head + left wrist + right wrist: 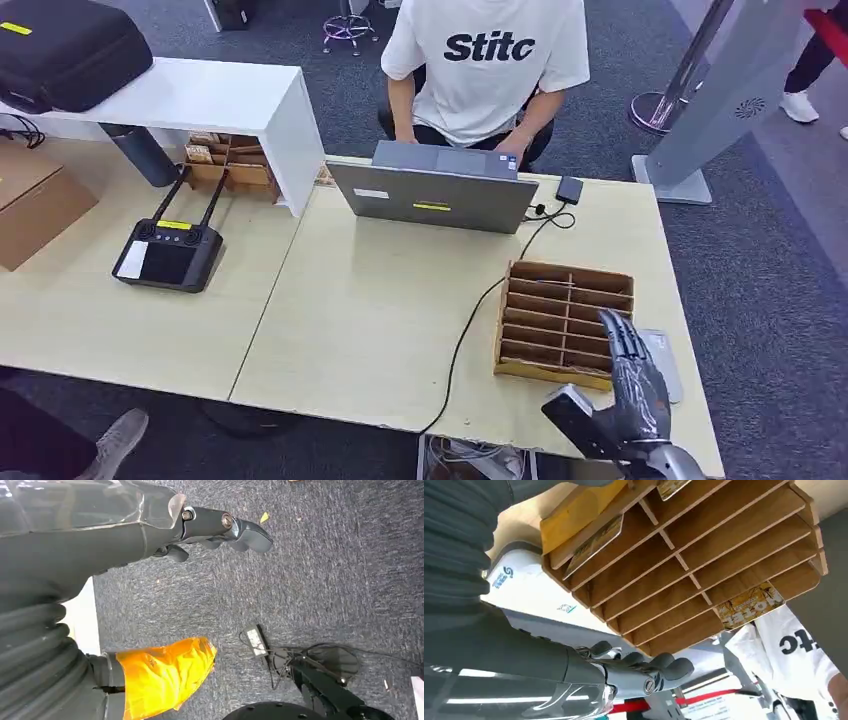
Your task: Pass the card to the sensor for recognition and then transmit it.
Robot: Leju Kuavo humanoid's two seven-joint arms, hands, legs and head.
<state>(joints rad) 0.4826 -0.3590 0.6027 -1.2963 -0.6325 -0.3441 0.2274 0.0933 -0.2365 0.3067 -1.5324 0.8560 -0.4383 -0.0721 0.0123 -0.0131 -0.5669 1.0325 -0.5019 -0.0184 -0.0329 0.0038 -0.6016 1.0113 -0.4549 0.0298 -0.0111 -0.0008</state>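
My right hand (628, 385) hovers empty, fingers apart, at the table's (380, 300) near right corner beside the wooden rack (565, 320), so I should reach squarely for a card (594, 545) standing in its slots.

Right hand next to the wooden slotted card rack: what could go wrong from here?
1. The right hand is tight against the near edge of the brown wooden slotted card rack; reaching in, it could shove the light rack instead of picking a card.
2. The yellow printed cards sit deep in narrow slots, so the thick fingers may fail to pinch one.
3. The flat white-grey sensor lies right beside the hand and could be knocked.
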